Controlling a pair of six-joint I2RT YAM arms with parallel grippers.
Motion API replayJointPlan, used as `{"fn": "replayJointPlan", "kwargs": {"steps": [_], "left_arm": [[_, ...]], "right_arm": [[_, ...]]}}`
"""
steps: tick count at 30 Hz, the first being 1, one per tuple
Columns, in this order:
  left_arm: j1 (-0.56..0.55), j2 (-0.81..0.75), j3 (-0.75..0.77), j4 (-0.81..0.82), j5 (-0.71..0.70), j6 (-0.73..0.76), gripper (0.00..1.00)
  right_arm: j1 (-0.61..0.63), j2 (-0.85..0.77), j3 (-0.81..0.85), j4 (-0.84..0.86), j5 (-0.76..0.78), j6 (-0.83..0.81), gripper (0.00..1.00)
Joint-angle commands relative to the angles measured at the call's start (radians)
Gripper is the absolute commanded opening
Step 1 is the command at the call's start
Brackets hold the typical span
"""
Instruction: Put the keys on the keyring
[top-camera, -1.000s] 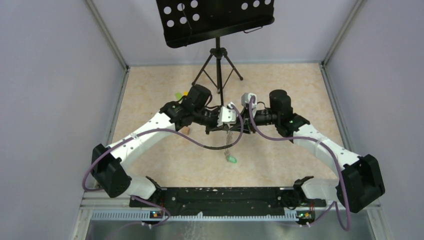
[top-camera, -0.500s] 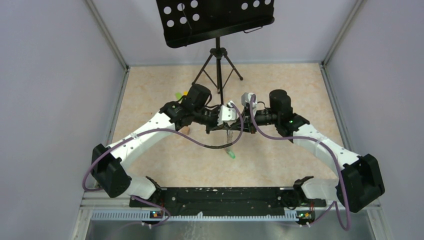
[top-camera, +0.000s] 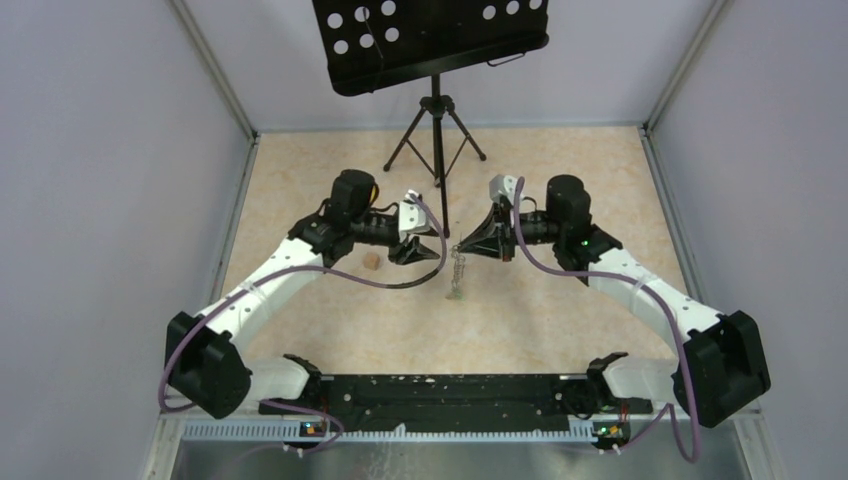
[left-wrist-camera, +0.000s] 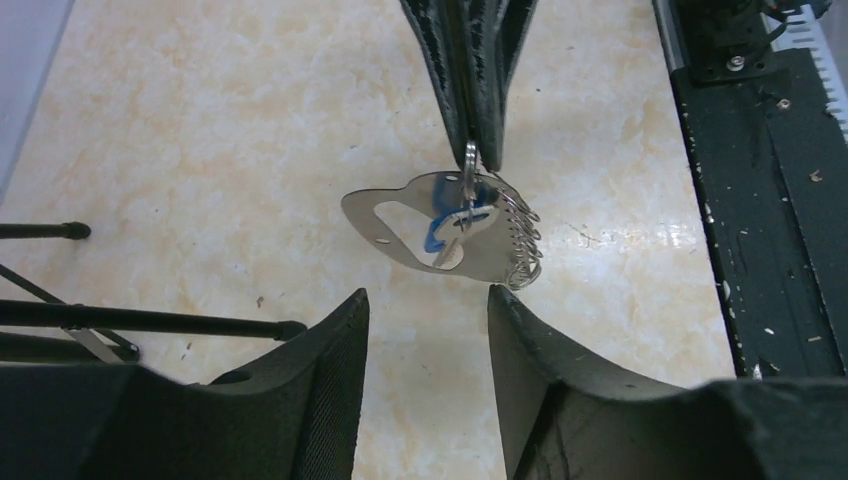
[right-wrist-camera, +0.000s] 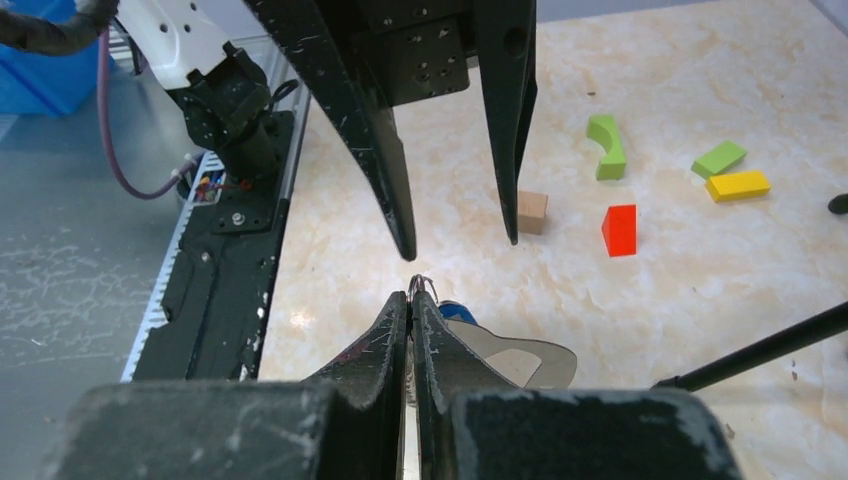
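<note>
Two grippers: the left gripper (left-wrist-camera: 425, 298) is released, its black fingers spread at the bottom of the left wrist view; the right gripper (left-wrist-camera: 478, 152) is clenched, entering at the top middle of that view.
Held thing: the grey metal keyring (left-wrist-camera: 480, 262) — a flat oval, carabiner-like loop — is pinched at its upper edge by the right fingers and hangs clear of the marbled beige table (left-wrist-camera: 200, 120).
Blue-tagged key (left-wrist-camera: 438, 228): tiny, of dark metal, with an oblong plastic tag; it is seen against the loop's face, and whether it is threaded cannot be told.
Second key: not picked out with certainty in any view.
Wire rings: the keyring, with its row of small wire rings, dangles below the right fingers at the middle of the top view.
Key relation: the loop lies straight ahead of the open left fingers, just beyond their tips; its long axis runs left to right across the left wrist frame, in line with the direction in which those fingers close.
Nearer arm: the right already holds it; the left is close, tip facing tip.
Surroundings: legs of the black tripod stand (left-wrist-camera: 150, 320) at lower right; a curved green block (right-wrist-camera: 605, 145), yellow block (right-wrist-camera: 738, 185), red block (right-wrist-camera: 620, 230) and pale wooden cube (right-wrist-camera: 532, 212) at upper right of the right wrist view — well apart from the loop.
In the way: nothing is seen between the left fingertips and the loop; its top is covered by the right fingers.
</note>
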Motion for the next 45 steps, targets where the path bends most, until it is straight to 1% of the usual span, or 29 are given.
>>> {"fn": "replayJointPlan", "kwargs": {"steps": [1,7,11,17,22,27,31,36,40,42,45], "left_arm": [[0.016,-0.079,-0.093,0.252,0.161,-0.073,0.53],[0.017,-0.068,-0.147,0.431,0.228,-0.187,0.58],[0.016,-0.054,-0.165,0.492,0.263,-0.235,0.56],[0.016,-0.033,-0.173,0.552,0.294,-0.303,0.47],[0.016,-0.016,-0.179,0.577,0.330,-0.319,0.42],[0.015,-0.007,-0.180,0.570,0.334,-0.309,0.34],[0.015,-0.010,-0.178,0.513,0.316,-0.253,0.31],[0.015,-0.016,-0.178,0.480,0.301,-0.217,0.21],[0.015,-0.012,-0.176,0.474,0.297,-0.205,0.06],[0.013,-0.007,-0.172,0.472,0.292,-0.206,0.00],[0.004,-0.006,-0.165,0.472,0.272,-0.206,0.00]], "right_arm": [[-0.014,-0.033,0.003,0.155,-0.090,0.092,0.00],[-0.016,-0.012,-0.022,0.273,-0.155,0.197,0.00],[-0.016,-0.002,-0.025,0.286,-0.163,0.206,0.00],[-0.016,0.013,-0.027,0.288,-0.164,0.206,0.00],[-0.016,0.019,-0.025,0.283,-0.156,0.203,0.00],[-0.016,0.019,-0.023,0.277,-0.154,0.198,0.00],[-0.017,0.017,-0.020,0.263,-0.152,0.188,0.00],[-0.018,0.015,-0.019,0.253,-0.146,0.178,0.00],[-0.018,0.013,-0.019,0.251,-0.132,0.178,0.00],[-0.018,0.012,-0.019,0.252,-0.119,0.178,0.00],[-0.017,0.016,-0.023,0.265,-0.105,0.191,0.00]]}}
